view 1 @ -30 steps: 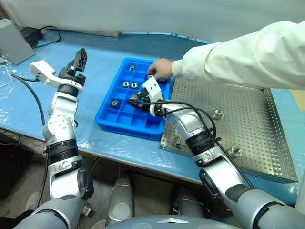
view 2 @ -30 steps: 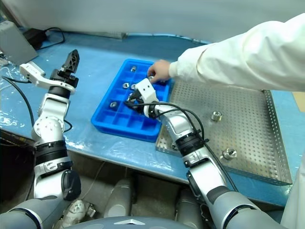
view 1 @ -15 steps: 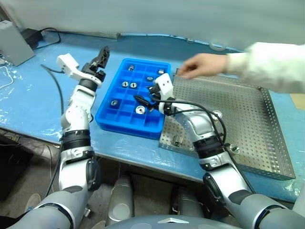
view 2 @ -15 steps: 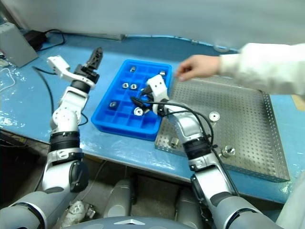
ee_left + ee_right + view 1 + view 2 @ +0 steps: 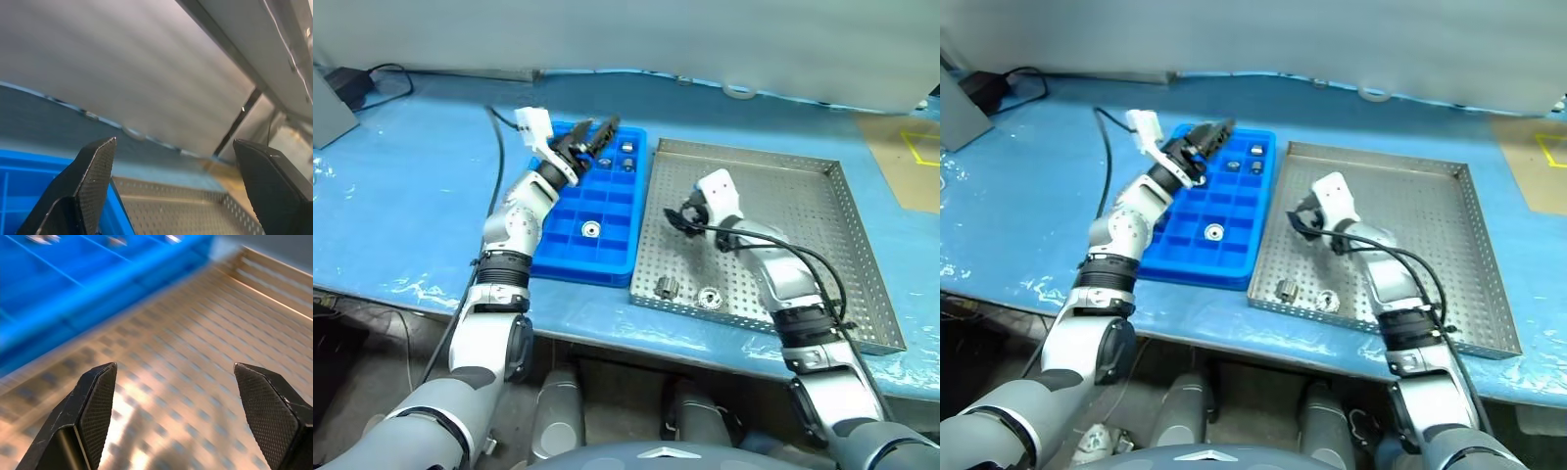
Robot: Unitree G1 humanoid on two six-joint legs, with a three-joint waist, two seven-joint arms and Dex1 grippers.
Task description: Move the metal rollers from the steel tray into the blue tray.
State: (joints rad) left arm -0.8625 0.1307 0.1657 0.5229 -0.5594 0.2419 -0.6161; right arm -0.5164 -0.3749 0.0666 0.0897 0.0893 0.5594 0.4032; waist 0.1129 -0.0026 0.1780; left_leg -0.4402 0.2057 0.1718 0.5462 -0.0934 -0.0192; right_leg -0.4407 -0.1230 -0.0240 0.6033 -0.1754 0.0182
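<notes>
The blue tray (image 5: 607,201) lies left of the steel tray (image 5: 803,196), the two side by side. One metal roller (image 5: 591,229) rests in a near compartment of the blue tray, and three more (image 5: 626,156) sit toward its far end. Two rollers (image 5: 666,287) (image 5: 710,297) lie near the steel tray's front rim. My left gripper (image 5: 597,132) hangs open and empty above the blue tray's far end. My right gripper (image 5: 678,217) is open and empty over the left part of the steel tray's perforated floor (image 5: 195,396).
A blue plastic sheet (image 5: 401,186) covers the table, whose front edge runs close below both trays. A grey box (image 5: 328,98) and a black cable (image 5: 382,78) sit at the far left. A brown surface with yellow tape (image 5: 901,147) lies at the right.
The person's hand has left the scene and the view has swung. My right gripper left a roller in the blue tray, opened and moved over the steel tray. My left gripper swung over the blue tray.
</notes>
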